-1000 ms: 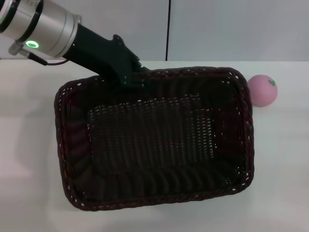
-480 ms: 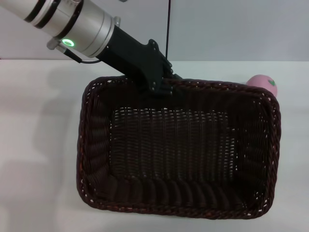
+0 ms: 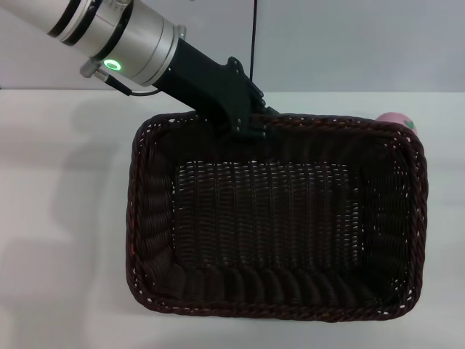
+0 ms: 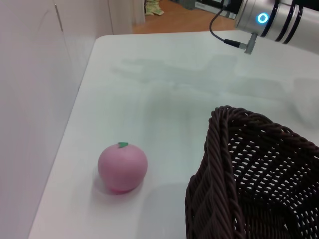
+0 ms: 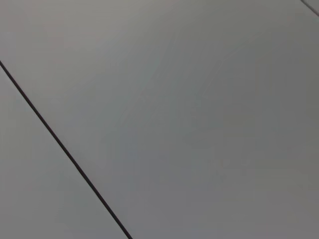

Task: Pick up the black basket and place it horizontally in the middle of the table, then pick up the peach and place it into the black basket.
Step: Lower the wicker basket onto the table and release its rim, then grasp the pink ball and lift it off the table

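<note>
The black basket (image 3: 276,218) fills the middle of the head view, its long side running left to right. My left gripper (image 3: 256,125) is shut on the middle of its far rim. The peach (image 3: 397,118) shows only as a pink sliver behind the basket's far right corner. In the left wrist view the peach (image 4: 122,167) sits whole on the white table (image 4: 174,99), a little apart from the basket's corner (image 4: 234,174). I cannot tell whether the basket touches the table. My right gripper is out of view.
The white table (image 3: 58,218) lies bare to the left of the basket. A grey wall with a dark seam (image 3: 254,43) stands behind the table's far edge. A segment of my left arm hangs over the table's far side.
My left arm has carried the basket to the right and turned it squarer to the table. The basket's far right corner now covers most of the peach.
</note>
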